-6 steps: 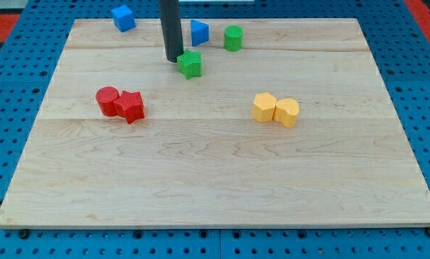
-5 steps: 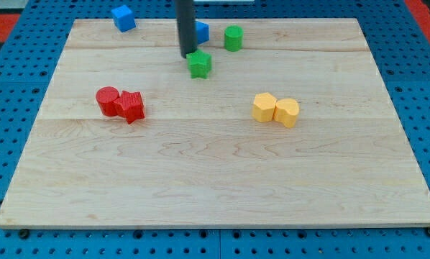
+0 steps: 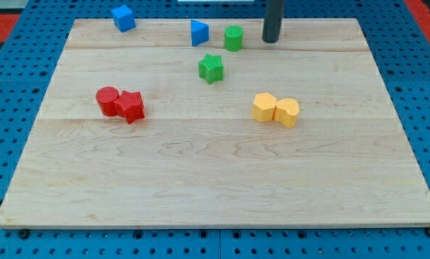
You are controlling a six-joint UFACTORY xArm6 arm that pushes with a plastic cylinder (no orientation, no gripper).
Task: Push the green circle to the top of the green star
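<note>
- Camera view: my tip [image 3: 271, 41] sits near the view's top of the table [image 3: 215, 180], to the view's right of the green circle [image 3: 234, 37], apart from it.
- No pincer on this rig, so no hold state to give; rod only.
- Green star [image 3: 211, 68] lies below-left of circle; blue triangle-ish block [image 3: 199, 33] just left of circle.
- Risk: a leftward push probably drives circle into blue block, jamming or dragging both.
- Risk: off-centre contact w/ round block may roll it sideways, poss. knocking star.

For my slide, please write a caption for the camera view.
My tip stands right of the green circle, with the green star below it.
</note>
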